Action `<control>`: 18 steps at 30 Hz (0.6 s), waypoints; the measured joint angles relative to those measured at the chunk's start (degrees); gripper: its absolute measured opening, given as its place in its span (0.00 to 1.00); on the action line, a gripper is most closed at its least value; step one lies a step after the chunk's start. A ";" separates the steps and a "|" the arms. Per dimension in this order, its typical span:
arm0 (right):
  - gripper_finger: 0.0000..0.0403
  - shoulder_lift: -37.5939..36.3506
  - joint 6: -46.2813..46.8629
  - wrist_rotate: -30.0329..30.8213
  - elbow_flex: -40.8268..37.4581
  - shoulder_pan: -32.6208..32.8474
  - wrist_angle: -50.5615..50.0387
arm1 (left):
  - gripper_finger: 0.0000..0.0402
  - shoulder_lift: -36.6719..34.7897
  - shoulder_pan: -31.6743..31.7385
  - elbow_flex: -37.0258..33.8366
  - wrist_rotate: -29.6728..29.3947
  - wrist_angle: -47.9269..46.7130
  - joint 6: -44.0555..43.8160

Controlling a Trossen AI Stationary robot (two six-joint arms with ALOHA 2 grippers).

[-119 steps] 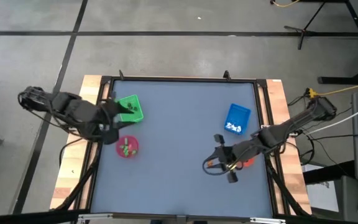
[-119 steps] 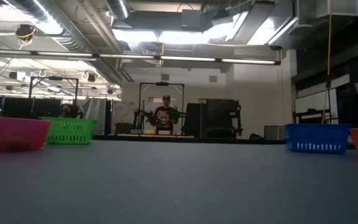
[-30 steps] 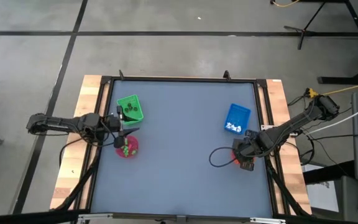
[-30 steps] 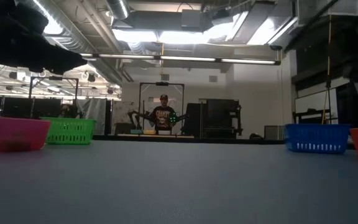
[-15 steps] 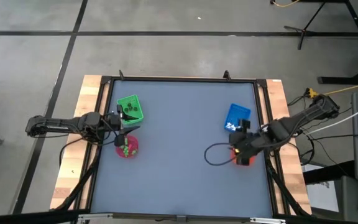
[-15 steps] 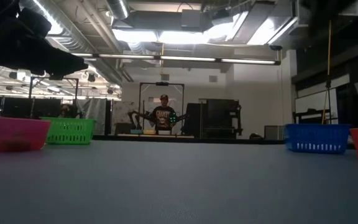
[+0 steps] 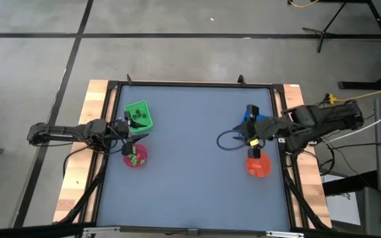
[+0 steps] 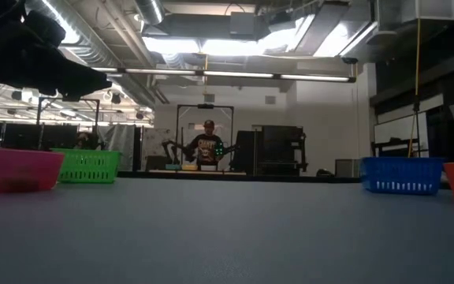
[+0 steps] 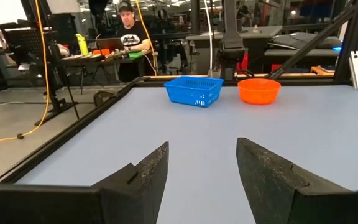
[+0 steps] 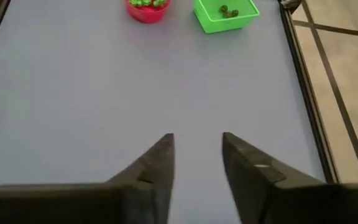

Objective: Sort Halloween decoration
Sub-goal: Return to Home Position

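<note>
Halloween decoration (image 7: 135,157); R hand (image 10: 197,137) empty, part-spread

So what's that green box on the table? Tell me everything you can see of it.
The green basket is a small, square, bright green tray of what looks like plastic, with slotted, lattice-like walls and an open top. It stands upright on the blue-grey table, near a far corner on the left arm's side, turned slightly askew. A few tiny dark figures lie inside. A pink bowl stands beside it, with a gap between them.
</note>
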 joint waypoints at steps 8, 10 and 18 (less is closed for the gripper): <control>0.03 -1.49 -8.98 -4.18 0.19 -8.27 -0.05 | 0.43 0.00 0.00 0.00 -0.02 0.01 0.01; 0.02 -2.77 -11.27 -6.08 0.12 -10.55 -0.37 | 0.43 0.02 0.00 0.00 -0.02 0.01 0.01; 0.04 -11.87 -11.58 -13.25 -9.45 -18.99 1.46 | 0.43 0.00 0.00 0.00 -0.02 0.01 0.01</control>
